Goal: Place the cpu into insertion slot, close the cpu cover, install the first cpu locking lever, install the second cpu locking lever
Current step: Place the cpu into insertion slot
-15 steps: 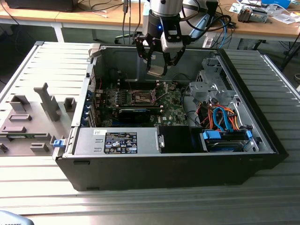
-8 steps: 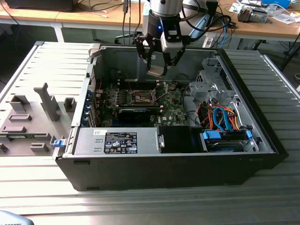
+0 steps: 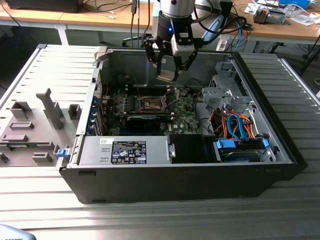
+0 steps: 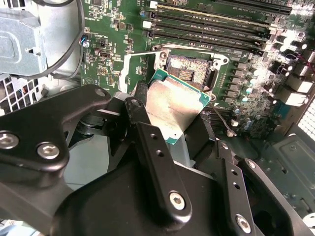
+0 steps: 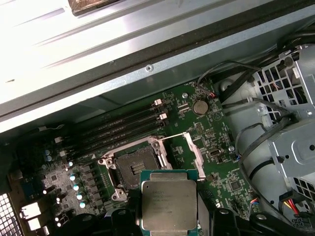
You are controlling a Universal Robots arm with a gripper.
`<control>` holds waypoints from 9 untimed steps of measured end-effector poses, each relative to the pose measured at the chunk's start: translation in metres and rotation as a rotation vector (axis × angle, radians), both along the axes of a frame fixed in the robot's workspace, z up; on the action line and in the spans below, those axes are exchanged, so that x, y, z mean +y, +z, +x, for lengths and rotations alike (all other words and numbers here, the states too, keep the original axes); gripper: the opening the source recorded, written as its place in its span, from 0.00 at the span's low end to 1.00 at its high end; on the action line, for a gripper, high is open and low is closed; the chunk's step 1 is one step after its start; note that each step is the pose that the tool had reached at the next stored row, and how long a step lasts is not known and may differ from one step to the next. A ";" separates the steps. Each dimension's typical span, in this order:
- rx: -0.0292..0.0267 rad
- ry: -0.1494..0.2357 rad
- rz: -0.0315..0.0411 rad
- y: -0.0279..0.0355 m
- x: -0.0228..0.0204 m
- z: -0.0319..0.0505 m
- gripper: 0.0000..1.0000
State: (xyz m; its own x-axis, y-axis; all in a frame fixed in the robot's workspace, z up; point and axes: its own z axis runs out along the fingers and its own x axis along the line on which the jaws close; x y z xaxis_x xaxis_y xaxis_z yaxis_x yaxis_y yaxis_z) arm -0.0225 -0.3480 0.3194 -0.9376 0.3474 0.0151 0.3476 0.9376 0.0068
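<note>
My gripper (image 3: 167, 66) hangs inside the open computer case, shut on the cpu (image 3: 166, 76), a pale silver square plate with a green edge. In both wrist views the cpu (image 4: 174, 108) (image 5: 169, 201) sits between the black fingers (image 4: 152, 157), held slightly tilted above the board. The insertion slot (image 3: 151, 103) (image 4: 189, 69) (image 5: 132, 169) lies bare on the green motherboard, below the cpu and a little toward the exterior view's left. The cpu cover (image 5: 193, 155) (image 4: 134, 69) stands swung open beside the slot.
A grey labelled box (image 3: 127, 150) fills the case's near side. A long black card (image 3: 145, 120) lies just in front of the slot. A metal drive cage (image 3: 227, 90) and orange and blue cables (image 3: 235, 125) crowd the exterior view's right. Memory slots (image 5: 123, 128) run beside the socket.
</note>
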 end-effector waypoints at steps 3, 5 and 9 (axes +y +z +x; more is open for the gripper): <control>0.0000 -0.003 -0.0001 -0.0001 0.0000 0.0000 0.55; 0.0000 -0.005 -0.0002 -0.0002 0.0000 0.0000 0.55; 0.0000 -0.010 -0.0008 -0.0003 0.0000 0.0000 0.55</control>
State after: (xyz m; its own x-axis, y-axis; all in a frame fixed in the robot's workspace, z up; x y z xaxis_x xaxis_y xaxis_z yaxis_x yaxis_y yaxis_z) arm -0.0225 -0.3480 0.3191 -0.9340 0.3570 0.0148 0.3571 0.9341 0.0060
